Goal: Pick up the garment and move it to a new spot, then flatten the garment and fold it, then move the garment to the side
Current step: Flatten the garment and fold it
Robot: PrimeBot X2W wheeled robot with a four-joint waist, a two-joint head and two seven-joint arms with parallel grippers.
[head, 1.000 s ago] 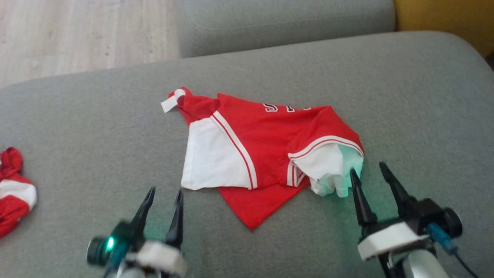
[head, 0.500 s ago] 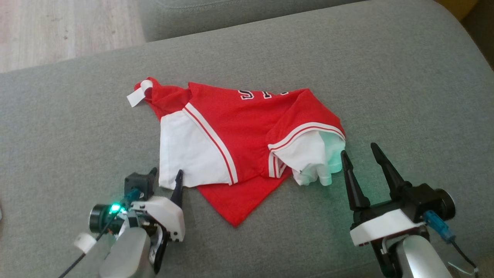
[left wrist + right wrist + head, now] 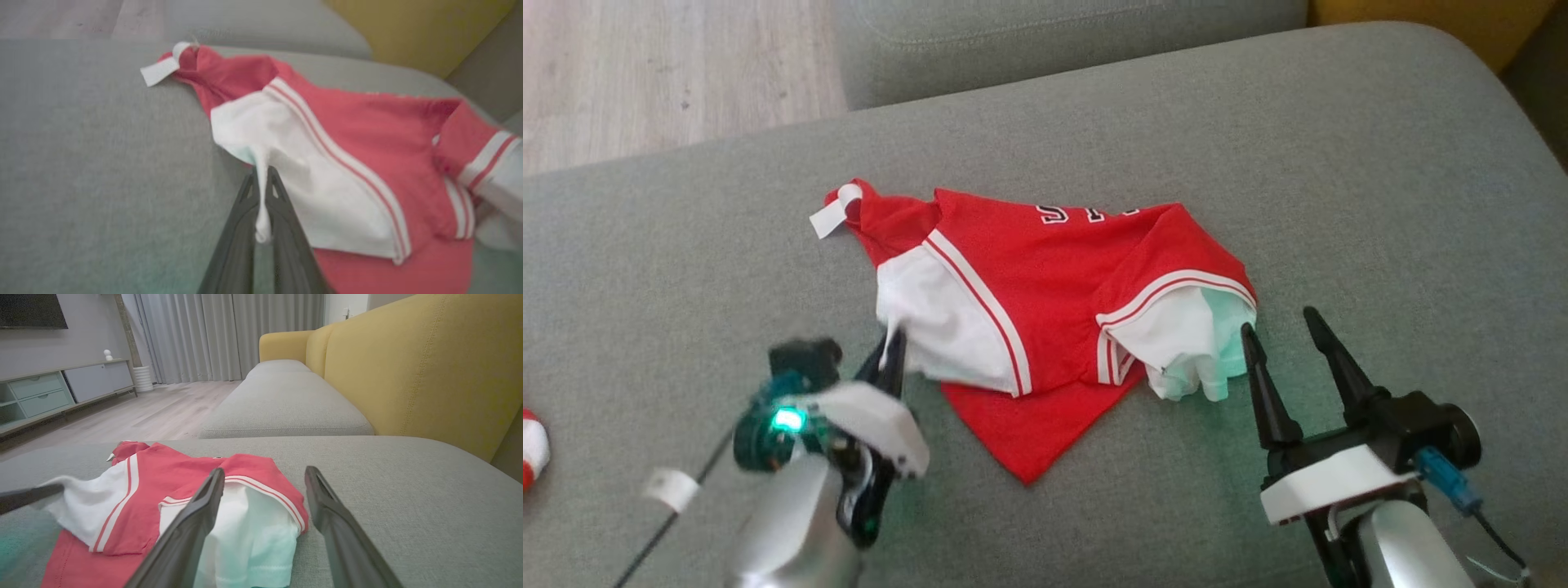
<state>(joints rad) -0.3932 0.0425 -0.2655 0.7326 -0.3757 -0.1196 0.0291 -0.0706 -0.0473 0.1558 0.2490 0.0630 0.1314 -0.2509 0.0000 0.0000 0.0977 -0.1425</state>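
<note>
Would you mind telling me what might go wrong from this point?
1. The left claw pinches only a thin corner of the garment at its white sleeve, so the cloth may slip out on lifting.
2. The right claw stands open beside the other sleeve, so a one-sided lift would likely bunch the cloth.

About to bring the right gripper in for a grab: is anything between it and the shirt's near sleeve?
Nothing visible. The right gripper stands open over bare grey cushion, one finger right beside the white sleeve of the shirt. The left gripper is shut on the other white sleeve, well off to the side.
</note>
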